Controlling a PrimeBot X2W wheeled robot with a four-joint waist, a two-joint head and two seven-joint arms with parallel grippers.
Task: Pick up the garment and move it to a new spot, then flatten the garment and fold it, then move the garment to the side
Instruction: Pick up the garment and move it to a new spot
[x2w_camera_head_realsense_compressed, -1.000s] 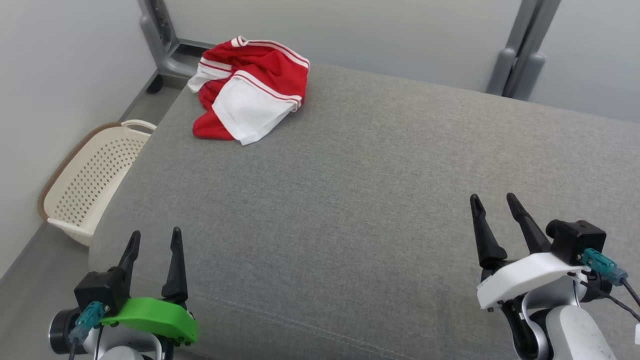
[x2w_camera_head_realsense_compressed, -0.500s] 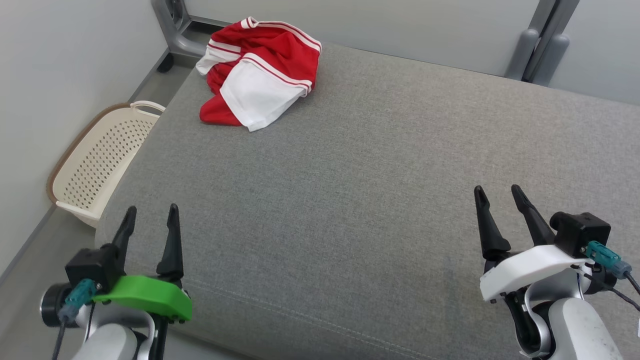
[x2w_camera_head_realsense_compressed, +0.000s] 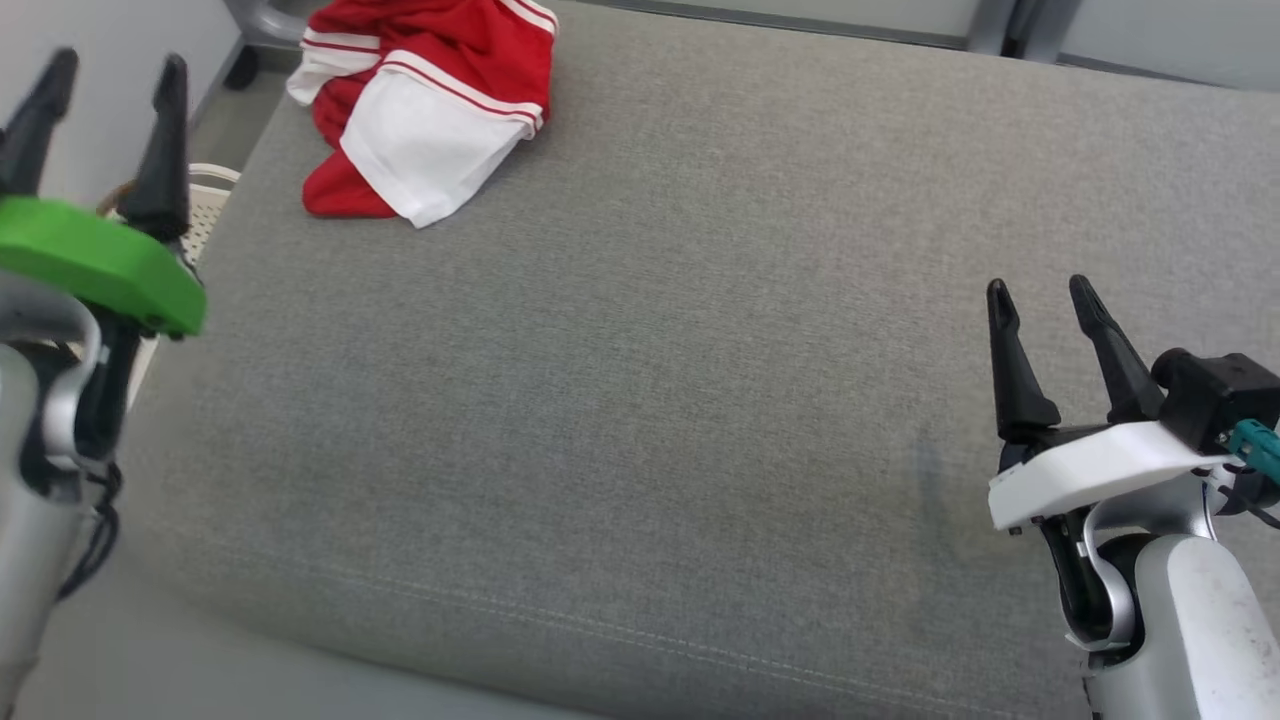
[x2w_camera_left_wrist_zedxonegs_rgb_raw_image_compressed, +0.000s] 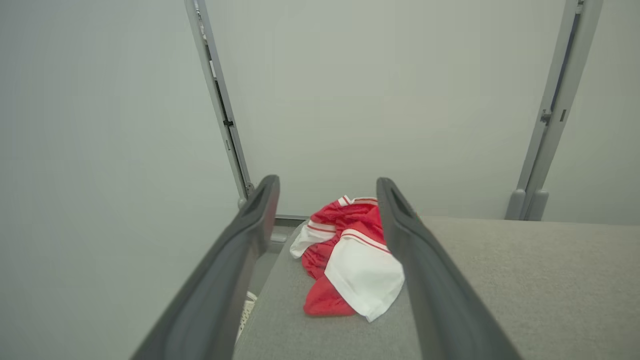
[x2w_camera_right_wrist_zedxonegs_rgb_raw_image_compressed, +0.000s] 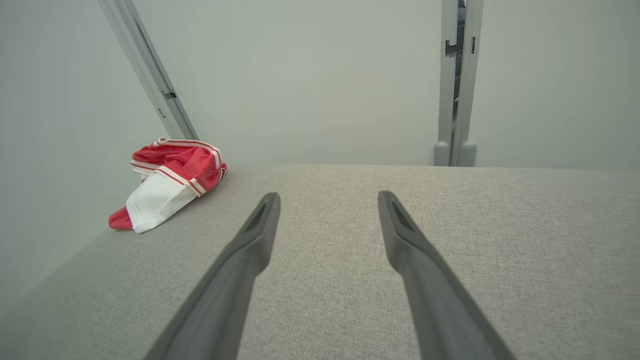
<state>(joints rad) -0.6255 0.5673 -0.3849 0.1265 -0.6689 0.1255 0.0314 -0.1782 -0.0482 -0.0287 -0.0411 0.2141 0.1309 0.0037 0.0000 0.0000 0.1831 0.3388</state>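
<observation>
Crumpled red-and-white sports garment (x2w_camera_head_realsense_compressed: 420, 110), smooth knit with thin stripes, lies heaped at the far left corner of the grey woven cushion (x2w_camera_head_realsense_compressed: 640, 400). Left pincer (x2w_camera_head_realsense_compressed: 115, 60), green-mounted, and right pincer (x2w_camera_head_realsense_compressed: 1037, 285), white-mounted, both stand spread and empty, their tapered dark fingers well apart from the garment.

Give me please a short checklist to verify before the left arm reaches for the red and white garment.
1. The left gripper is open and empty: ok.
2. The right gripper is open and empty: ok.
3. The garment lies free on the grey cushion, nothing on top: ok.
4. The left gripper points at the garment, which sits between its fingers in the left wrist view: ok.
5. The garment is flat: not ok, it is crumpled.
6. The garment's far edge stays on the cushion: cannot tell.
</observation>
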